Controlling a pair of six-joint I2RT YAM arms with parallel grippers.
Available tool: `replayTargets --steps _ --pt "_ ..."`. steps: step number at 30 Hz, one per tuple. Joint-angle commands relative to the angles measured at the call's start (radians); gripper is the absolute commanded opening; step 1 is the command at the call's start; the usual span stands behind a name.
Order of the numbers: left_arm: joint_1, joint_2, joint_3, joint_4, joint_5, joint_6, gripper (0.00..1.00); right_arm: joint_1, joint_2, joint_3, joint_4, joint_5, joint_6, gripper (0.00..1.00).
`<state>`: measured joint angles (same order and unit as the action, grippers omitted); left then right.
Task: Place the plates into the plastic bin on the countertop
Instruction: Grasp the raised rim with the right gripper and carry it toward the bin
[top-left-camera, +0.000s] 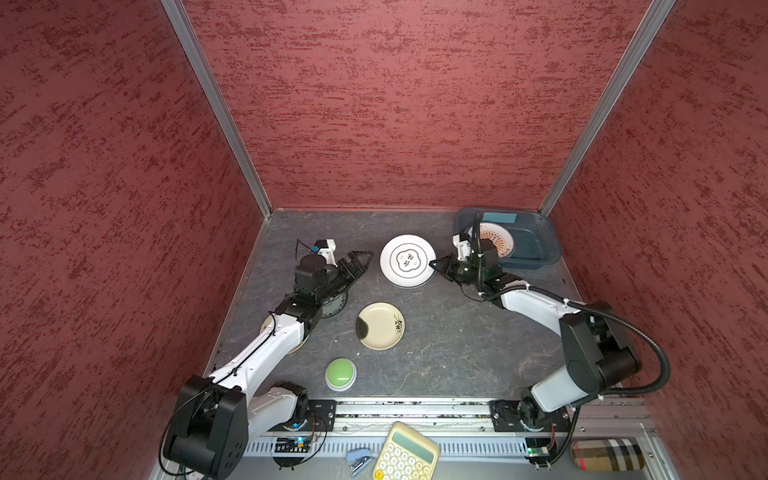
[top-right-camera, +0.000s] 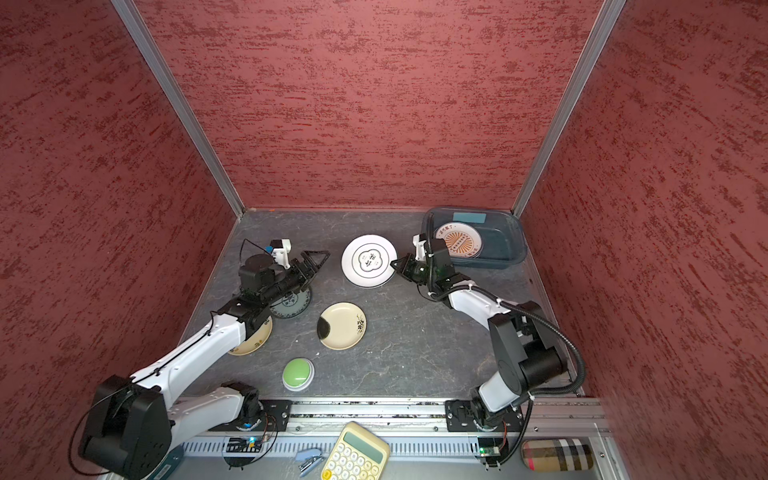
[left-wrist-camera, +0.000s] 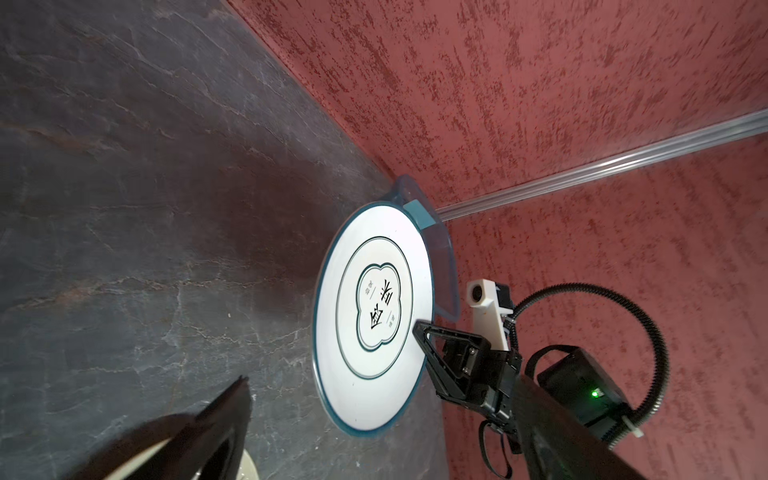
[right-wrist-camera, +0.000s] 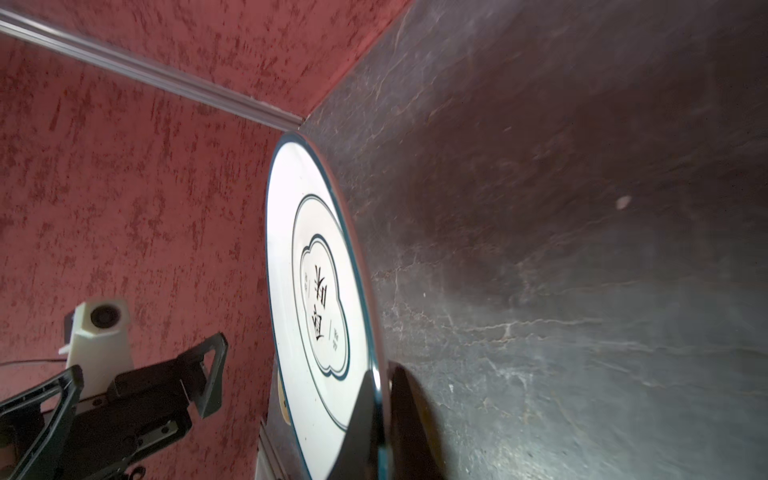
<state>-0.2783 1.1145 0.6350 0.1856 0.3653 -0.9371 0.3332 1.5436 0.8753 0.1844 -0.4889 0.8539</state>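
Observation:
A white plate with a dark-green rim (top-left-camera: 407, 261) (top-right-camera: 369, 261) (left-wrist-camera: 374, 316) (right-wrist-camera: 316, 291) sits mid-back over the countertop (top-left-camera: 436, 340). My right gripper (top-left-camera: 434, 264) (top-right-camera: 395, 264) (right-wrist-camera: 380, 374) is shut on its right rim. My left gripper (top-left-camera: 363, 262) (top-right-camera: 320, 259) stands open just left of it, not touching. The plastic bin (top-left-camera: 536, 245) (top-right-camera: 507, 245) at the back right holds an orange-print plate (top-left-camera: 494, 241). A cream plate (top-left-camera: 380, 326) lies in the middle. A grey-green plate (top-right-camera: 293, 305) and another cream plate (top-right-camera: 251, 340) lie partly under the left arm.
A green dome button (top-left-camera: 340, 373) sits near the front edge. A yellow calculator (top-left-camera: 405, 453), a blue stapler (top-left-camera: 359, 459) and a plaid case (top-left-camera: 606, 455) lie beyond the front rail. Red walls close in the back and both sides.

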Motion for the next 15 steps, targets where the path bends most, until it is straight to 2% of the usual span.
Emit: replayTargets --steps 1,8,12,15 --pt "0.026 -0.029 -0.008 -0.039 -0.002 0.050 0.99 -0.079 -0.085 0.032 -0.039 0.044 -0.024 0.00" --pt "0.087 -0.052 -0.005 -0.078 0.049 0.091 0.99 -0.270 -0.203 -0.004 -0.131 0.080 -0.028 0.00" --pt "0.097 -0.063 0.014 -0.081 0.132 0.164 0.99 -0.345 -0.229 0.020 -0.219 0.125 -0.036 0.00" --pt "0.094 -0.086 0.021 -0.104 0.135 0.204 0.99 -0.392 -0.233 0.050 -0.264 0.123 -0.046 0.00"
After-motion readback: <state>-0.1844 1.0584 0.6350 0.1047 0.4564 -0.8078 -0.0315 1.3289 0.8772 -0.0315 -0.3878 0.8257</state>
